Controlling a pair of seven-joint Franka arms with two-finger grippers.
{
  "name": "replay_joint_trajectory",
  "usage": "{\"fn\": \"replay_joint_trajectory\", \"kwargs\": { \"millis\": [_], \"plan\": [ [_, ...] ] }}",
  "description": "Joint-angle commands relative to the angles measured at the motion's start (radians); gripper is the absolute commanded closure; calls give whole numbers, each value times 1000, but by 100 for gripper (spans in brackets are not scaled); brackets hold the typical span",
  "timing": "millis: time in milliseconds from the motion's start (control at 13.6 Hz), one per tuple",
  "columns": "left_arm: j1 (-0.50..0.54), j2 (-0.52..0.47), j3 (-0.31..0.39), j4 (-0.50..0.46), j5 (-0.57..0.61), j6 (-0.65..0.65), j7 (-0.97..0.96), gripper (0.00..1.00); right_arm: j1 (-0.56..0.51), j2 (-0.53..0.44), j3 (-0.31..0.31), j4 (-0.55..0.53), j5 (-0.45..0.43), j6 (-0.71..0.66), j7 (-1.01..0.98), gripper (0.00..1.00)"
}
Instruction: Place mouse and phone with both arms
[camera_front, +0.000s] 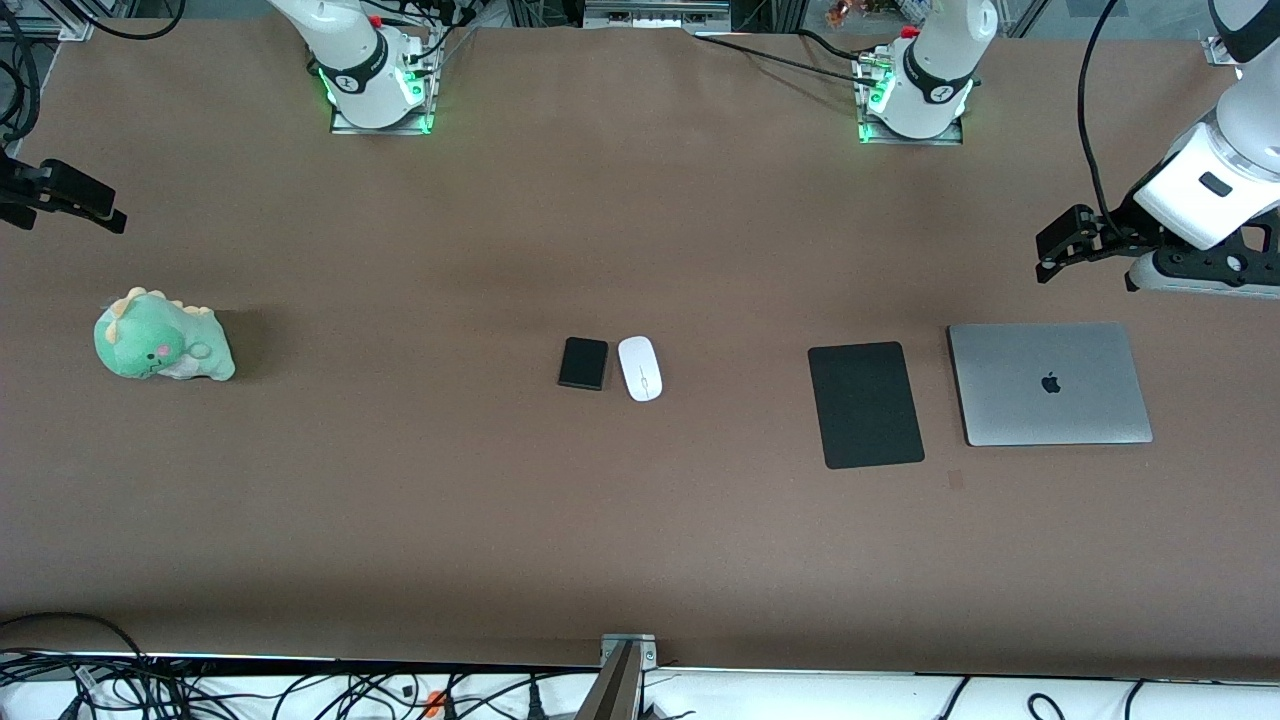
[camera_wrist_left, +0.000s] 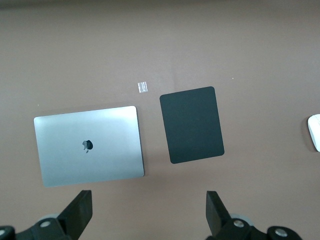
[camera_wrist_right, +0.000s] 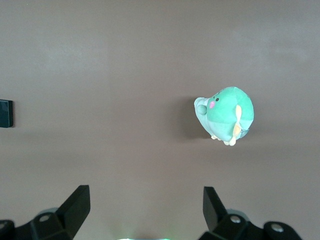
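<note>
Mouse (camera_front: 640, 368) and phone (camera_front: 583, 363) lie untouched mid-counter, so I'm at the start: left hand (camera_wrist_left: 150, 212) and right hand (camera_wrist_right: 145, 210), both spread near opposite ends, must descend.

The front view looks down from high across the table (camera_front: 640, 560), facing both arm bases. The left wrist view looks straight down on the laptop (camera_wrist_left: 89, 145) and mouse pad (camera_wrist_left: 191, 124), which the front view shares. The right wrist view looks down on the plush toy (camera_wrist_right: 226, 115), likewise shared.
</note>
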Motion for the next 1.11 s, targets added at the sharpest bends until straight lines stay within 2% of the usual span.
{"fn": "replay_joint_trajectory", "kwargs": {
  "millis": [0, 1033],
  "plan": [
    [8, 8, -6, 18, -10, -14, 16, 0, 0, -6, 6, -10, -18, 9, 0, 0],
    [6, 17, -5, 36, -11, -14, 3, 0, 0, 0, 6, -10, -18, 14, 0, 0]
  ]
}}
